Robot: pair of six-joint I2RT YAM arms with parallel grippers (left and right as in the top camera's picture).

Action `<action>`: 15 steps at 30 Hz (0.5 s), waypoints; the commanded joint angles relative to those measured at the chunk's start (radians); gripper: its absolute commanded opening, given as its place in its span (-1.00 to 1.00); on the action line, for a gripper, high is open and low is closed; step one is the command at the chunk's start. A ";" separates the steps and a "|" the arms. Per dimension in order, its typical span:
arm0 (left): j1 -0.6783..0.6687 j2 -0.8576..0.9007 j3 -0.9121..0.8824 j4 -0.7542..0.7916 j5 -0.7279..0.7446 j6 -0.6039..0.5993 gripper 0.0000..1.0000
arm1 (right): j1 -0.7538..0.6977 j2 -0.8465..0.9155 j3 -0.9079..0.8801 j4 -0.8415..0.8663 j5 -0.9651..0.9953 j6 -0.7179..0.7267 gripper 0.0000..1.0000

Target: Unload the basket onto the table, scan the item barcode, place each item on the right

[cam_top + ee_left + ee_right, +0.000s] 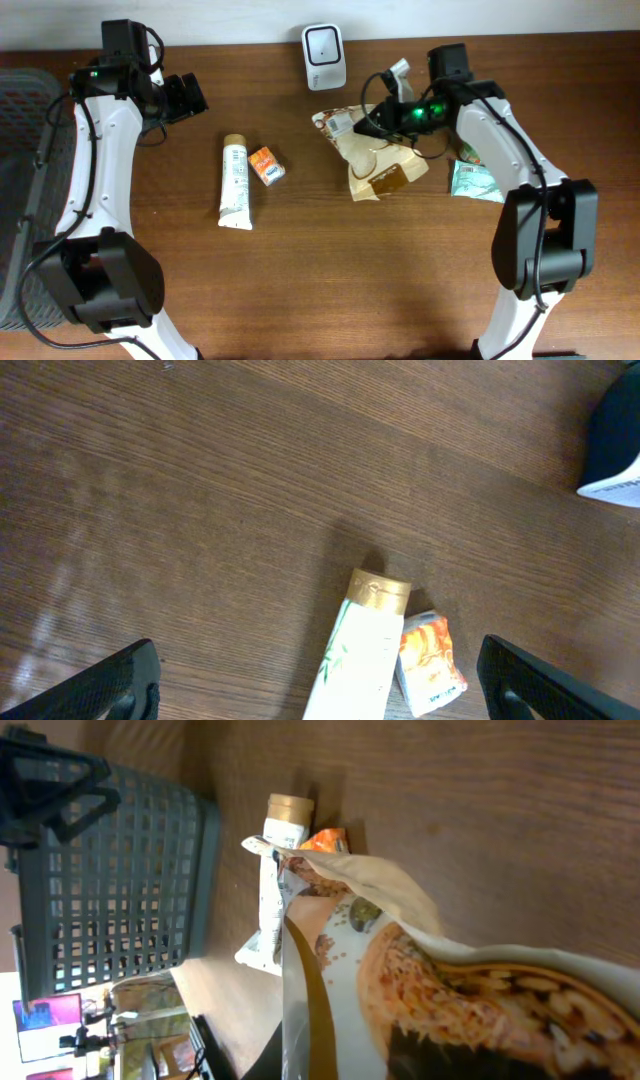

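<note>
Spread beneath everything, a dark wood-grain counter (330,280). Along its far left side, a black mesh basket (25,120). Right of centre, just on the near side of the scanner, a beige food pouch (385,165) printed with a grain dish. Crumpled, long axis slanting from far-left to near-right, far corner with its white label pointing toward the counter's left half. Unclear whether the near end touches the wood. Clenched on the pouch's upper edge, the right gripper (378,118), fingers pinched together on the film. Left of centre, a white tube (236,185), long axis running far to near, gold cap pointing toward the back edge. At that back edge, a white scanner (324,56). Above the far left of the counter, the left gripper (192,97), fingers spread wide, nothing between them. Partly under the right arm, a green packet (472,182). Just beside the tube's upper part, a small orange box (267,166).
</note>
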 commanded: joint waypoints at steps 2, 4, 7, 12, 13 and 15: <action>0.002 -0.019 0.009 -0.002 -0.007 0.005 0.98 | -0.001 -0.039 0.016 0.008 0.058 0.019 -0.92; 0.002 -0.019 0.009 -0.002 -0.007 0.005 0.98 | 0.012 -0.039 0.016 0.007 0.115 0.011 -0.92; 0.002 -0.019 0.009 -0.002 -0.008 0.005 0.98 | 0.035 -0.039 0.015 -0.009 0.164 -0.012 -0.92; 0.002 -0.019 0.009 -0.002 -0.007 0.005 0.98 | 0.103 -0.038 0.015 -0.099 0.459 -0.145 -0.92; 0.002 -0.019 0.009 -0.002 -0.008 0.005 0.98 | 0.118 -0.038 0.015 -0.102 0.467 -0.156 -0.92; 0.002 -0.019 0.009 -0.002 -0.008 0.005 0.98 | 0.156 -0.037 0.015 -0.102 0.510 -0.163 -0.92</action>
